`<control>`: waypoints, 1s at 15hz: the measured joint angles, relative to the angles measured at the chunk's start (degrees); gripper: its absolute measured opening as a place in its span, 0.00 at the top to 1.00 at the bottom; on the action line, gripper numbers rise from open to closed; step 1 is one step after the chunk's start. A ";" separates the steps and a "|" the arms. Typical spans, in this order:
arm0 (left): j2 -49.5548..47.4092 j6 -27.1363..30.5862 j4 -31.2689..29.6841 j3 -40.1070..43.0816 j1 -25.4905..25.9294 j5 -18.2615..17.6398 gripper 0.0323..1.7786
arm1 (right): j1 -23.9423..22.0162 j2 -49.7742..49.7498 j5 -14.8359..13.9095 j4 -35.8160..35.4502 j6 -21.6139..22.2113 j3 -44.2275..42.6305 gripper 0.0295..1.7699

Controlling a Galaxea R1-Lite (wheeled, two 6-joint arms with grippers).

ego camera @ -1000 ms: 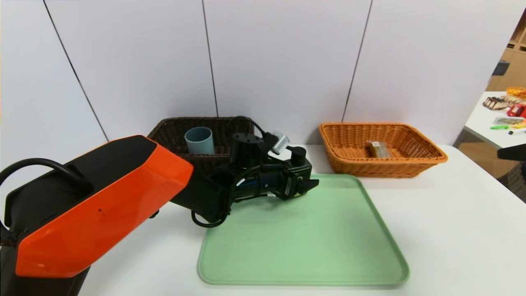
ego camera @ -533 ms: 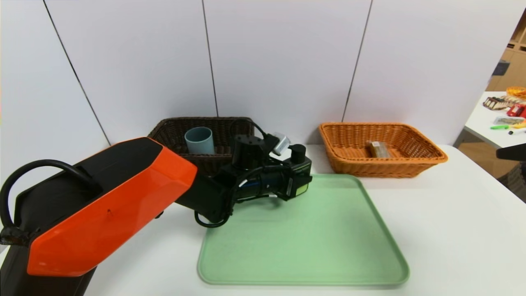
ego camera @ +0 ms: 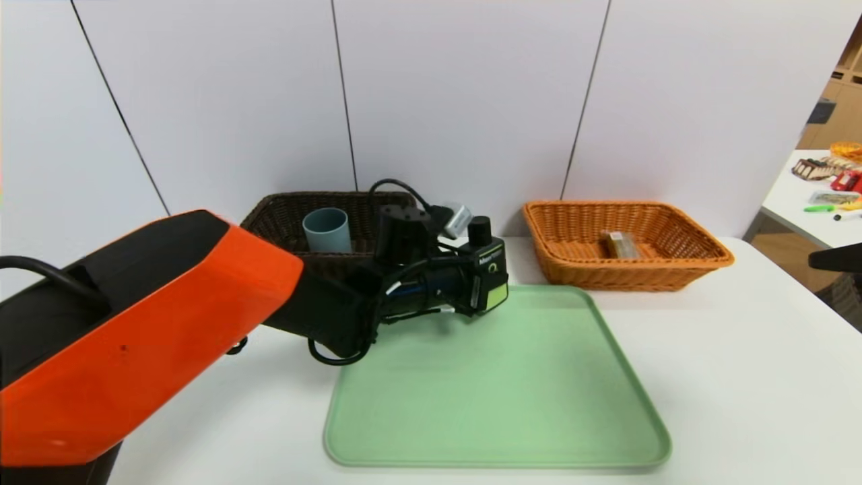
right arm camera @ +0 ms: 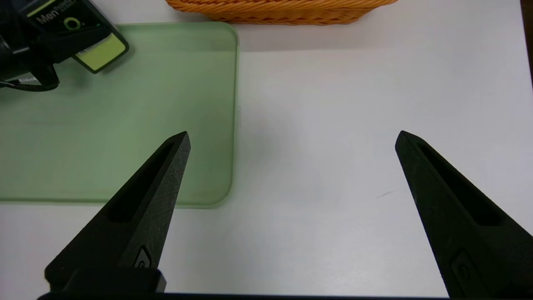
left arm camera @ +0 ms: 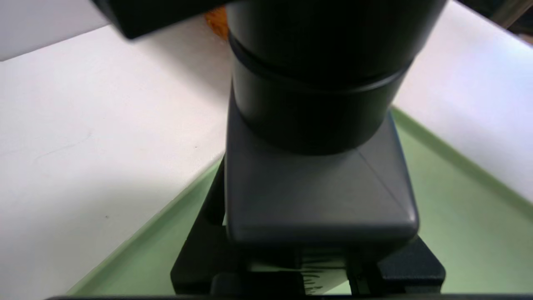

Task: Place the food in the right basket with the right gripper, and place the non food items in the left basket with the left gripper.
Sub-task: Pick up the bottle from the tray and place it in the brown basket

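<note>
One black bottle (ego camera: 491,273) — cap upward, long axis slightly tilted — pinched in left pincer (ego camera: 477,293); right pincer (right arm camera: 293,139) spread.

We see glossy black plastic on the pump bottle (ego camera: 493,266), woven wicker, ridged and lightly shiny, on the orange basket (ego camera: 626,273), rough dark wicker on the brown basket (ego camera: 289,215), smooth green plastic-looking tray (ego camera: 502,391), smooth matt blue-grey cup (ego camera: 328,232)

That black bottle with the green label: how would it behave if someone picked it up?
The black bottle looks stiff, so it probably keeps its shape between the jaws of the left gripper. Its flat sides and squared edges suggest it would hardly roll. The smooth, slightly shiny surface might slip if gripped loosely.
</note>
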 joint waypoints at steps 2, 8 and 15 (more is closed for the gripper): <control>-4.75 -1.62 4.52 -0.63 -0.69 1.27 0.66 | 0.00 0.00 0.33 -0.01 0.00 0.30 0.04; -17.98 -4.63 26.79 -15.71 -1.35 13.99 0.66 | 0.00 -0.34 0.57 -0.15 -0.07 1.88 0.04; -19.08 -7.85 58.34 -35.01 9.26 32.27 0.66 | 0.00 -1.41 0.74 -0.15 -0.13 2.15 0.04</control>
